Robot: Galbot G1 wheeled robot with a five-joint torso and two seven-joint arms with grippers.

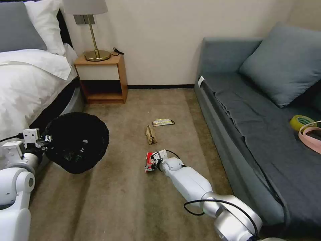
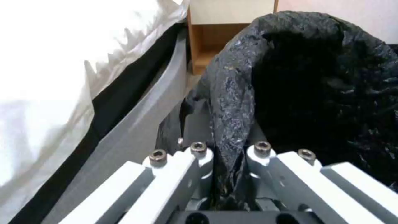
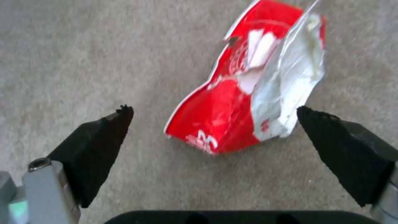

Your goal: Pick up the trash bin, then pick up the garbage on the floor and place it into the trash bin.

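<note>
right claw (image 3: 215, 113) spread wide over the carpet, crumpled red-white wrapper (image 3: 253, 84) lying between its black fingertips (image 3: 105, 137). left claw (image 2: 226, 174) clamped on the black-bagged round trash bin's rim (image 2: 232, 102), bin held up.

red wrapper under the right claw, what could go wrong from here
1. The red-white wrapper lies flat on the carpet between the open right claw fingers; the tips may close over it and only crumple or push it.
2. The left claw grips the trash bin only by the bag-covered rim; the slick bag could slip, or the tilted bin swing.
3. The tan paper and silvery wrapper lie close ahead and could be nudged.
</note>
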